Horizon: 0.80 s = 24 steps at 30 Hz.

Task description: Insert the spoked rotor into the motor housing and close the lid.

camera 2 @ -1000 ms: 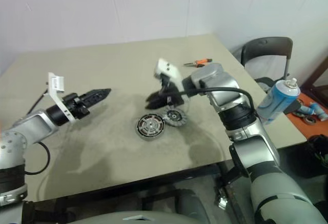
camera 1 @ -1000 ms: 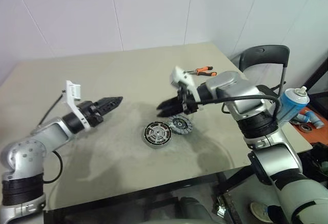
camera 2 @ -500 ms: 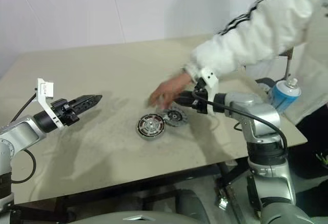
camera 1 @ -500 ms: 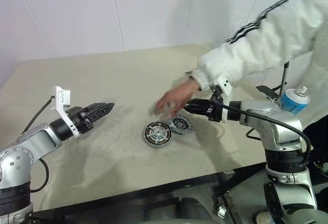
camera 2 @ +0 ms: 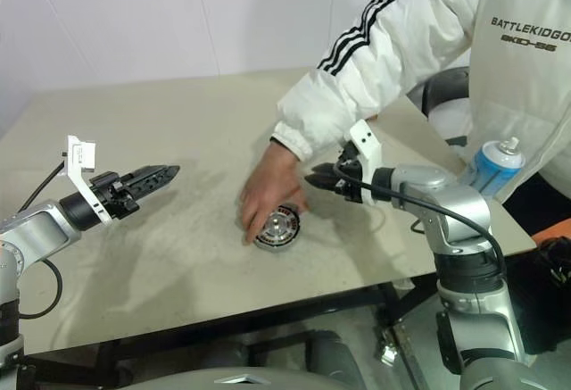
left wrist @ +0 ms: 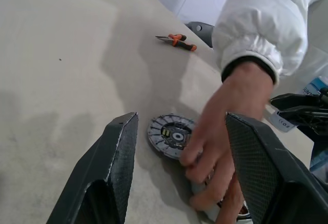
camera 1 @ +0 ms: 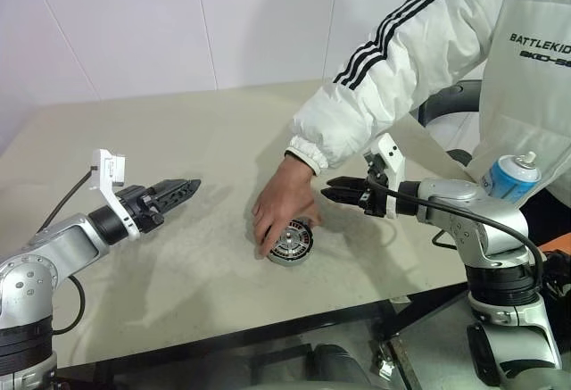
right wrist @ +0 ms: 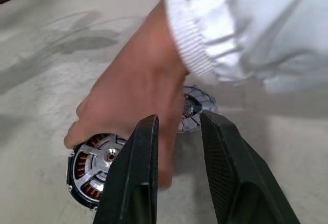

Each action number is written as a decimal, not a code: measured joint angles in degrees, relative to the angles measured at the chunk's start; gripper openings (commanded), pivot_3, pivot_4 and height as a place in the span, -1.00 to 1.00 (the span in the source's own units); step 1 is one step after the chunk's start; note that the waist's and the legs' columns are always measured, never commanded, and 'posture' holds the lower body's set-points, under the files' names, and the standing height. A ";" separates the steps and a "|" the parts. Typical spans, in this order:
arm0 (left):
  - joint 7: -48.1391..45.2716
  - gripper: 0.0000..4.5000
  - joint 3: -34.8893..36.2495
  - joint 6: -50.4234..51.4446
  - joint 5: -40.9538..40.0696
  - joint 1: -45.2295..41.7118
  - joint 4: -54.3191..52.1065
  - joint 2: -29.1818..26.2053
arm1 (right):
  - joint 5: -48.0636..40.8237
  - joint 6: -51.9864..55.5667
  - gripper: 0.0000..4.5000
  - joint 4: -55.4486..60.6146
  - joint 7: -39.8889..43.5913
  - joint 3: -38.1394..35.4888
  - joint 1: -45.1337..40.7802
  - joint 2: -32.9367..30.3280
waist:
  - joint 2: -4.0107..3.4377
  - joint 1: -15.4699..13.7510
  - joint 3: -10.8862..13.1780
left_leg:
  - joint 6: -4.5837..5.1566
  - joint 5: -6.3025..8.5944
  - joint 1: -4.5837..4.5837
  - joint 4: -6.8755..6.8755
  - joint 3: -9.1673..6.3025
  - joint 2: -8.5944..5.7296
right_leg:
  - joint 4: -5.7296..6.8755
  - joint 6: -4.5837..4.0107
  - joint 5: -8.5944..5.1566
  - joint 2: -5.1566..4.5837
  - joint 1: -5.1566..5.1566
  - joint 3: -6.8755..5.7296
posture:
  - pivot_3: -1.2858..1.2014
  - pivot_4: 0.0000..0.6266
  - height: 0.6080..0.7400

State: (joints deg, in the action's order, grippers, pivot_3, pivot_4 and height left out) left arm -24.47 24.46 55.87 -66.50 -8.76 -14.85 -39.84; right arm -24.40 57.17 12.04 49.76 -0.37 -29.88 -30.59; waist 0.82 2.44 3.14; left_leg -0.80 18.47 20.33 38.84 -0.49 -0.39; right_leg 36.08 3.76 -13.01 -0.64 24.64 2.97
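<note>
The motor housing point(right wrist: 95, 168) lies on the table point(camera 1: 178, 122), toward its near edge and a little right of the middle. Its copper windings are uncovered, with a silver spoked part in the middle, so it is not closed. The lid point(left wrist: 171, 134) lies flat on the table just beside it, on the side away from the near edge, its ribbed face up. I cannot make out a separate black spoked rotor, so I cannot say whether the insertion is done; in my judgement at least the closing remains. A person's hand point(camera 1: 284, 203) rests over the housing, fingers touching its rim. The right gripper point(camera 1: 343, 191) hovers just right of this hand, jaws narrowly apart and empty. The left gripper point(camera 1: 178, 192) hangs well apart to the left, jaws wide and empty.
</note>
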 measured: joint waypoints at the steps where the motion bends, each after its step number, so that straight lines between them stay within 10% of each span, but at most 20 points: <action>1: 0.19 0.28 0.00 0.06 -0.10 -0.10 0.00 0.00 | -0.54 0.01 -0.40 0.00 0.16 0.15 -0.01 -0.15 | 0.00 0.00 0.00 | 0.00 0.00 0.00 0.00 0.00 0.00 | 0.00 0.00 0.00 0.00 0.00 0.00 | 0.03 -1.00 1.00; 12: 1.22 0.28 -0.02 0.91 -0.42 -1.05 0.00 -0.01 | -2.52 -2.56 -0.40 0.15 2.25 3.24 -0.03 -4.38 | 0.01 -0.09 -0.01 | 0.00 0.00 0.01 0.03 0.00 0.00 | 0.00 0.00 0.00 0.00 -0.01 0.00 | 0.03 -1.00 1.00; 24: 2.13 0.28 -3.08 1.37 -0.44 -4.13 -0.78 2.21 | 27.58 -64.41 -0.40 -16.65 23.21 28.64 -7.77 -15.31 | 0.06 0.24 0.02 | 0.00 0.00 -0.18 0.16 0.14 -0.01 | 0.03 0.03 0.02 0.02 -0.16 0.08 | 0.03 -1.00 1.00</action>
State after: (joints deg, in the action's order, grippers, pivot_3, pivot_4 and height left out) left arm -22.35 21.38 57.24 -66.94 -12.90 -15.63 -37.63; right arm 3.18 -7.23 -4.61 72.97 28.27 -37.65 -45.90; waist 0.88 2.68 3.16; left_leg -0.80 18.47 20.15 39.00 -0.35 -0.41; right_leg 36.11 3.79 -12.99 -0.63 24.47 3.05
